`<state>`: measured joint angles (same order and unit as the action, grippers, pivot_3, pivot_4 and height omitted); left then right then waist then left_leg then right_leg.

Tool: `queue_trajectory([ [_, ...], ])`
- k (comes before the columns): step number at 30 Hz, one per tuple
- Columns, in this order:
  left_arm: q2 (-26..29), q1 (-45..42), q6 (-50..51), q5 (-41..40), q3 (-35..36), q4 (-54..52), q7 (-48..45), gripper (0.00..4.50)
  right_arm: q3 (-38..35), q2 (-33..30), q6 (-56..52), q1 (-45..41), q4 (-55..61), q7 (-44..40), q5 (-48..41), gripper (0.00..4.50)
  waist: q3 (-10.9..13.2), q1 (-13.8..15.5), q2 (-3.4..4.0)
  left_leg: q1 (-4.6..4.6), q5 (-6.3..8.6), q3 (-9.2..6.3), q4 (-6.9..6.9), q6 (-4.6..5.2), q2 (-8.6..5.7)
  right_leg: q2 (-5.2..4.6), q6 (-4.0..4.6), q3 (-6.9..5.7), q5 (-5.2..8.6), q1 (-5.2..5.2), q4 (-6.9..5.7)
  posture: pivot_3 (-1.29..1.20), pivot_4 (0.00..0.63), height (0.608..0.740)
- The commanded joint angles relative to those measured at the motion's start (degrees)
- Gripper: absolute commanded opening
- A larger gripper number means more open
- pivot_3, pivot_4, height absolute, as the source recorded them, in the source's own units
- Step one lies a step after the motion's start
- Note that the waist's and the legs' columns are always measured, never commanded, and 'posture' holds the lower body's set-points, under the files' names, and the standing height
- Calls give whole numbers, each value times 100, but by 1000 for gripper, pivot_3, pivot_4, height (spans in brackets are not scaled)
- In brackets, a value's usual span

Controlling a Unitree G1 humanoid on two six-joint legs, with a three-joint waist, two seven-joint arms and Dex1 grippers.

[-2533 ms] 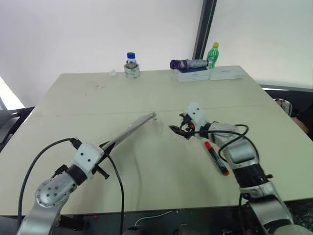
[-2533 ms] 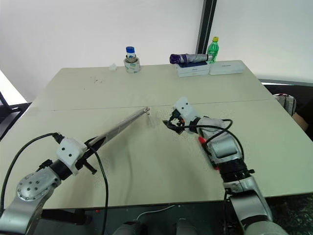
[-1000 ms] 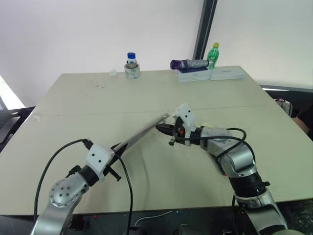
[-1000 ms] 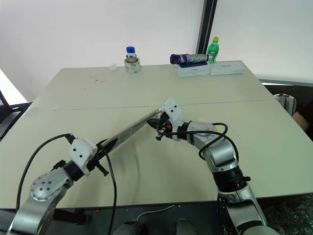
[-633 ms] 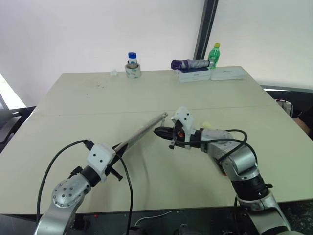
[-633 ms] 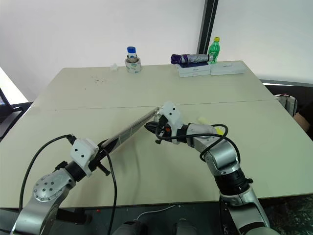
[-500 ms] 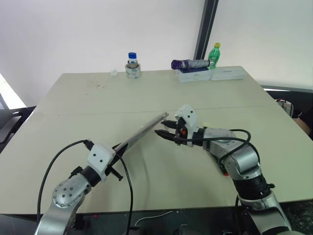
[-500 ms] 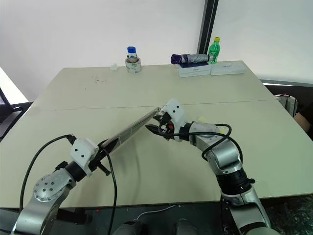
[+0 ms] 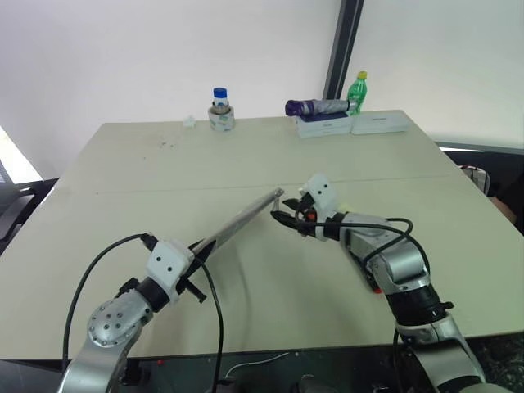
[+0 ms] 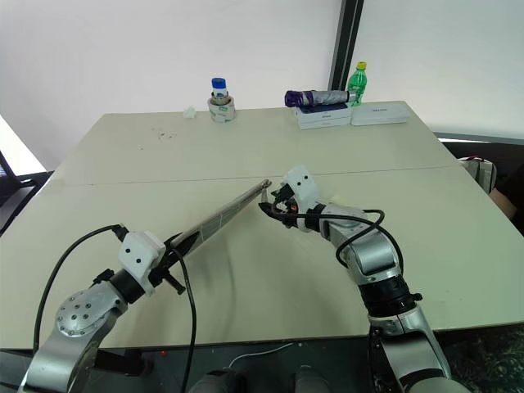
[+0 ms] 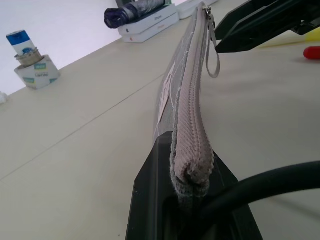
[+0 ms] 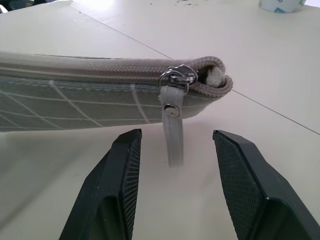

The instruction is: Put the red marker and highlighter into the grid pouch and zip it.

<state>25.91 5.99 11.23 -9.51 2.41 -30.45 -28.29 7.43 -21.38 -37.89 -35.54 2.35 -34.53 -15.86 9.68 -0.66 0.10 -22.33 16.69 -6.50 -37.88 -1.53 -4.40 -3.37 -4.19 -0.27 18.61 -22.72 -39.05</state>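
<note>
Grid pouch (image 12: 90, 102) is held off the desk (image 9: 164, 164) by its near end in the left gripper (image 11: 192, 200), jaws clamped. The slider sits at the far end. The right gripper (image 12: 175, 187) has just let go; its jaws now stand open around the pull. Red marker (image 11: 311, 52) and highlighter (image 11: 305, 37) lie on the desk, so reopening is probably next.

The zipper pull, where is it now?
In the right wrist view the zipper pull hangs from the far end of the grid pouch, just ahead of the open right gripper.
</note>
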Motion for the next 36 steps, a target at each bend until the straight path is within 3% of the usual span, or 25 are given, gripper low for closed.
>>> queue_trajectory([
  [1,22,-12,-9,-94,67,-263,-12,0,-98,52,185,-155,68,-15,4,2331,0,0,0,0,0,0,0,0,0,0,0,0,0,0,0,0,150,740],
  [5,17,-42,15,-97,50,-256,-30,0,-77,160,245,-156,65,-72,-86,2331,0,0,0,0,0,0,0,0,0,0,0,0,0,0,0,0,150,740],
  [8,17,-57,27,-97,33,-266,-43,0,-81,233,188,-168,78,-64,-108,1435,0,-2,0,0,0,0,0,0,0,0,0,0,0,0,0,0,150,740],
  [11,9,-85,43,-102,25,-265,-37,0,-65,226,89,-164,162,-89,-109,46,0,0,0,0,0,-1,0,0,0,0,0,0,0,0,0,0,150,740],
  [28,-273,-524,77,498,-607,41,309,0,594,84,-615,21,1662,-575,-376,46,0,2,0,0,0,-1,1,0,0,0,0,0,0,-1,0,0,150,740],
  [36,-531,-916,-11,688,-983,488,352,0,1131,-394,-813,145,2569,-1231,-685,46,1,11,-3,0,0,-2,-1,1,-1,0,-1,-1,0,1,0,0,150,740],
])
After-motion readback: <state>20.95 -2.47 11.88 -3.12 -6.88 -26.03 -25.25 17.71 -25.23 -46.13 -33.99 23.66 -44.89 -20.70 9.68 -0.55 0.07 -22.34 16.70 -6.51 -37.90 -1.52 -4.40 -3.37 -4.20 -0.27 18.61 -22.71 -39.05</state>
